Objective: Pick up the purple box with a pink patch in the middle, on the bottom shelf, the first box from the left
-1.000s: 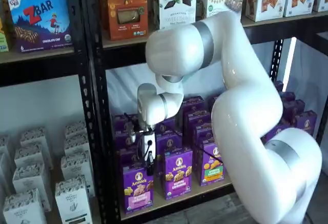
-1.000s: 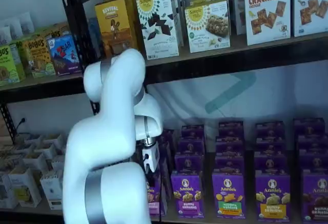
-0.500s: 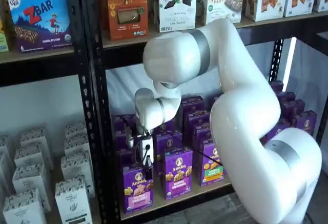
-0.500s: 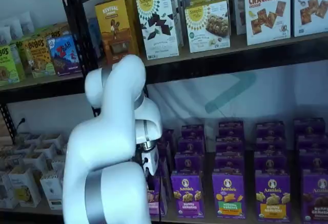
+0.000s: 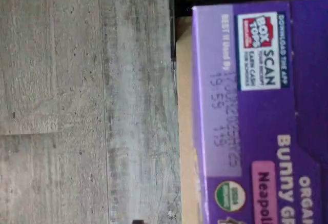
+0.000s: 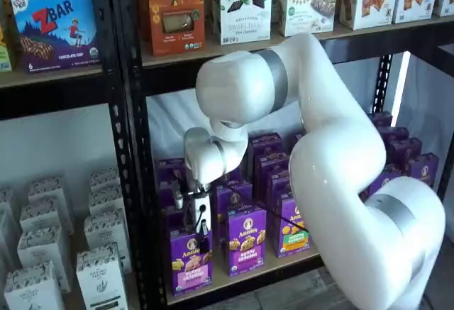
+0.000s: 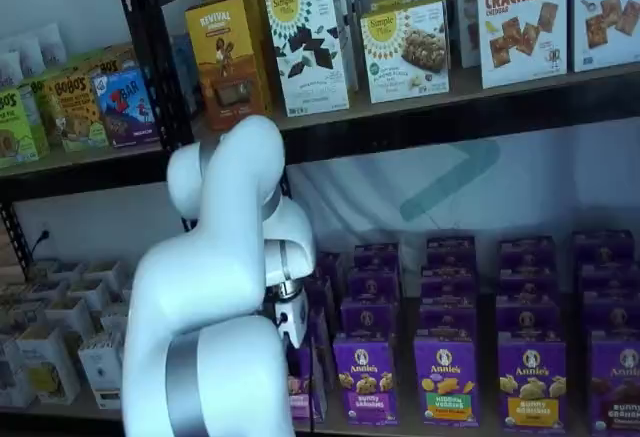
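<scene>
Nearest you, the white arm [image 6: 340, 161] fills both shelf views. Its pincer [image 6: 203, 233] hangs low at the purple box [image 6: 190, 259] with the pink patch, which stands upright at the front of the bottom shelf [image 6: 241, 276]; whether the black fingers are parted, you cannot tell. The wrist view shows that carton's top [image 5: 256, 116] reading "Bunny". Behind stand more purple Annie's cartons [image 6: 247, 239].

purple box [image 6: 190, 260] on bottom shelf [image 6: 241, 281], front row, fingers [image 6: 202, 235] down at it
</scene>
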### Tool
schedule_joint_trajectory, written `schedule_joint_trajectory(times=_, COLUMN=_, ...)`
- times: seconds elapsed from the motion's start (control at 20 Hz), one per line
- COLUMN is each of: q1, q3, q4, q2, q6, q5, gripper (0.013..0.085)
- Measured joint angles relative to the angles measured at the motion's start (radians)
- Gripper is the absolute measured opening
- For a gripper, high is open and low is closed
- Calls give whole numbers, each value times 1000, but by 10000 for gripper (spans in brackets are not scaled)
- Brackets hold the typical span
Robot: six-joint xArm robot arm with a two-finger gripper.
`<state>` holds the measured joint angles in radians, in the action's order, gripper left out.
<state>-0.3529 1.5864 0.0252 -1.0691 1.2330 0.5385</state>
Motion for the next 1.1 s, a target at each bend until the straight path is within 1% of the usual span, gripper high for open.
schedule_joint_trajectory(times=0.25, q1=-1, q3=6, q4=1, q2=-9, q6=0, q5=-5, gripper=850)
schedule_joint_trajectory(times=0.35, q1=0, q3=10, q4=3, q2=-13, q6=3, q5=-6, gripper=770)
schedule_joint_trajectory(times=0.4, q1=1, q3=11, q4=3, q2=-14, q6=3, q5=-5, gripper=770)
schedule_joint_trajectory(times=0.5, q1=1, q3=16, q4=-1, q2=-16, q6=0, q5=0, gripper=690)
schedule_joint_trajectory(times=0.55, q1=1, q3=17, q4=-2, q2=-17, q6=-1, q5=1, gripper=690)
schedule_joint_trajectory(times=0.6, q1=1, q3=18, q4=-4, q2=-18, q6=-3, q5=2, gripper=650)
schedule_joint_trajectory(times=1.0, q1=2, q3=21, q4=-10, q2=-21, q6=-7, q5=7, gripper=650)
schedule_joint_trajectory(times=1.05, q1=3, q3=19, q4=-9, q2=-19, q6=-5, q5=5, gripper=610)
schedule_joint_trajectory(times=1.1, q1=3, q3=18, q4=-8, q2=-19, q6=-4, q5=4, gripper=610)
